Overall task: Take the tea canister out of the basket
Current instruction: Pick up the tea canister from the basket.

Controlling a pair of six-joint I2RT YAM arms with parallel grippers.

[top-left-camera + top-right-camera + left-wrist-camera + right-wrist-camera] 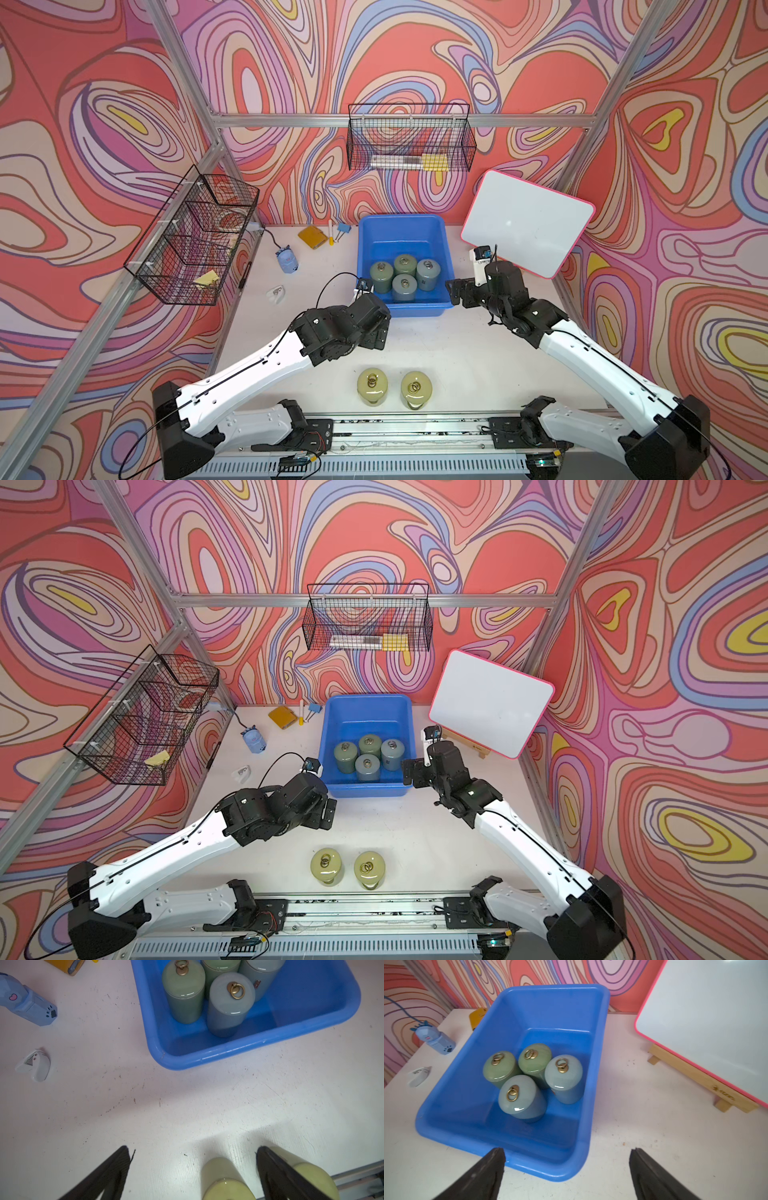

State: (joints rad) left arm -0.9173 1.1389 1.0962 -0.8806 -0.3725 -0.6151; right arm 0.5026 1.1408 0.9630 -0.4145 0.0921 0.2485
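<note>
The blue basket (415,311) stands mid-table and holds several upright grey-green tea canisters (404,287) with brass ring lids, clustered toward its near end (519,1095). Two yellow-green tea canisters (372,386) (416,389) stand on the table near the front. My right gripper (454,293) is open beside the basket's near right corner, with that corner's rim (550,1174) showing between its fingers (497,1159). My left gripper (377,334) is open just in front of the basket's near left corner, above the table. In the left wrist view (193,1152) a yellow-green canister (226,1178) shows beyond the fingers, not gripped.
A pink-framed whiteboard (528,224) on a wooden easel stands right of the basket. Black wire baskets hang on the back wall (409,137) and the left wall (195,237). A blue gadget (287,262), a yellow box (311,237) and a small white object (276,293) lie left of the basket.
</note>
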